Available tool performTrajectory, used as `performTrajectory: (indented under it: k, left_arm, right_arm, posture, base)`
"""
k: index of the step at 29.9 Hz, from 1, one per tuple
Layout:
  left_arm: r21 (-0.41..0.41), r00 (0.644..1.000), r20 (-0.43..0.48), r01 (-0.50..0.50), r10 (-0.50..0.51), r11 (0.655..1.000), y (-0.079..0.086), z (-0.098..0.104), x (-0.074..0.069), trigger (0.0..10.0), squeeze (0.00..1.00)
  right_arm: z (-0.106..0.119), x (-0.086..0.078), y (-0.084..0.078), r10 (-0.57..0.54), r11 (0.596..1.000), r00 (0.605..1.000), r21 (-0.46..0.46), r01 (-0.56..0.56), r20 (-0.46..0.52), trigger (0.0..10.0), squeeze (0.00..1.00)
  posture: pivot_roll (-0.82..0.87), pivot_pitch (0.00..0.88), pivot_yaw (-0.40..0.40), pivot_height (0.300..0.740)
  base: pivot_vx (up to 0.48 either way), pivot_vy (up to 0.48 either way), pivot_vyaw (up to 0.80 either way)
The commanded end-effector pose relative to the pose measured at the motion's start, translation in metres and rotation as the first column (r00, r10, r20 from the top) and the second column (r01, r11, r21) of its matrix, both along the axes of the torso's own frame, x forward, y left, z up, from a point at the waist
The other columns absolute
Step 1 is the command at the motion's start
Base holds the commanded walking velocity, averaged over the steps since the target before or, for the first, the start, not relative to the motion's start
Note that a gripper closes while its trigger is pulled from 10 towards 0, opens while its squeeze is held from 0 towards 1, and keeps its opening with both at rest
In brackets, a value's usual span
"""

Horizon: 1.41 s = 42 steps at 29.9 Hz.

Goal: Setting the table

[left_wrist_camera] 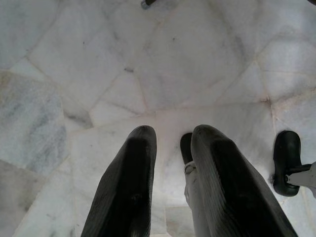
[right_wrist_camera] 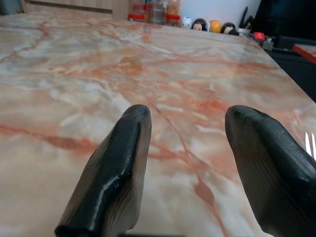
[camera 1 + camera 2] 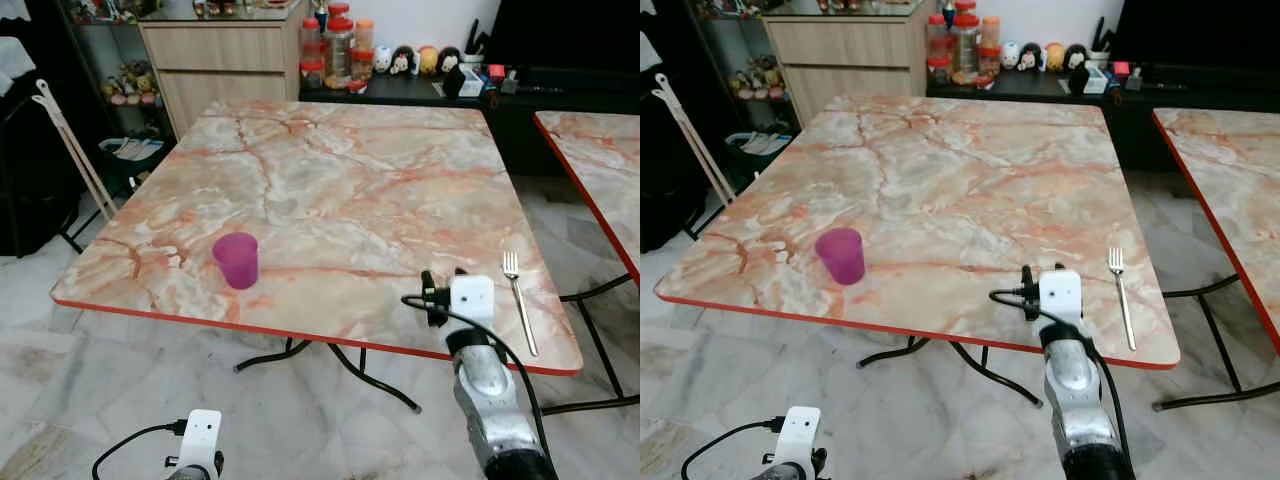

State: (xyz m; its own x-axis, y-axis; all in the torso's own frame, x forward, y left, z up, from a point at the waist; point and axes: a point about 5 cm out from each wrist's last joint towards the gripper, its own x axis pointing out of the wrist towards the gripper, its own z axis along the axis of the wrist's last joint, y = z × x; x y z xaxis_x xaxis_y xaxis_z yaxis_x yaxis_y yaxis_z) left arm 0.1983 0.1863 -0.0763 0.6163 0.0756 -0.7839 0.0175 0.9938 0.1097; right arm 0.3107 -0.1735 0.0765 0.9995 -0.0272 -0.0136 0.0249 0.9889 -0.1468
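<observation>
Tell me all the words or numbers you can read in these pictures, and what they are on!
None can be read.
Jars on the dark shelf behind the table: their labels are too small and blurred to read.
Small boxes on that shelf: any print is too blurred.
Purple cup, fork and marble table: no writing seen.
Right claw, open over the table: no markings seen.

A marble-patterned desk [image 3: 350, 190] with a red edge stood on pale marble floor tiles [image 3: 120, 400]. At eleven o'clock was a wooden drawer cabinet [image 3: 215, 60]; at one o'clock a dark low shelf [image 3: 420, 90] carried jars and figurines. A second matching desk [image 3: 600, 160] stood at three o'clock.
</observation>
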Motion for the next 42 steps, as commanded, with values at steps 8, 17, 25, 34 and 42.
performTrajectory:
  k: [8,17,25,34,42]
  left_arm:
    - [0.015,1.000,-0.004,-0.004,0.004,1.000,0.000,0.001,0.001,10.0,0.00]
    - [0.011,1.000,-0.007,-0.014,0.014,1.000,0.000,0.000,0.000,10.0,0.00]
    - [0.014,1.000,-0.006,-0.017,0.017,1.000,0.000,0.000,0.000,10.0,0.00]
    - [0.019,1.000,-0.013,-0.016,0.016,1.000,0.001,-0.001,-0.002,10.0,0.00]
    - [0.019,1.000,-0.014,-0.015,0.016,1.000,0.001,-0.002,-0.004,10.0,0.00]
  right_arm:
    - [0.008,0.013,-0.008,-0.041,0.999,0.999,0.011,0.041,0.006,10.0,0.00]
    - [0.012,0.017,-0.008,-0.048,0.999,0.998,0.028,0.047,0.030,10.0,0.00]
    - [0.012,0.019,-0.008,-0.052,0.998,0.998,0.033,0.051,0.021,10.0,0.00]
    - [0.010,0.020,-0.007,-0.041,0.999,0.999,0.017,0.041,0.019,10.0,0.00]
    - [0.009,0.020,-0.004,-0.026,0.999,1.000,0.021,0.026,0.016,10.0,0.00]
  posture:
    - [-0.07,0.000,0.011,0.725]
    - [-0.06,0.000,0.004,0.725]
    - [-0.06,0.000,0.003,0.725]
    - [-0.05,0.000,0.001,0.725]
    - [-0.05,0.000,-0.003,0.725]
  base:
    - [0.000,0.000,-0.25]
    - [0.000,0.000,-0.09]
    - [0.000,0.000,-0.27]
    - [0.000,-0.194,-0.13]
    - [0.000,-0.292,0.00]
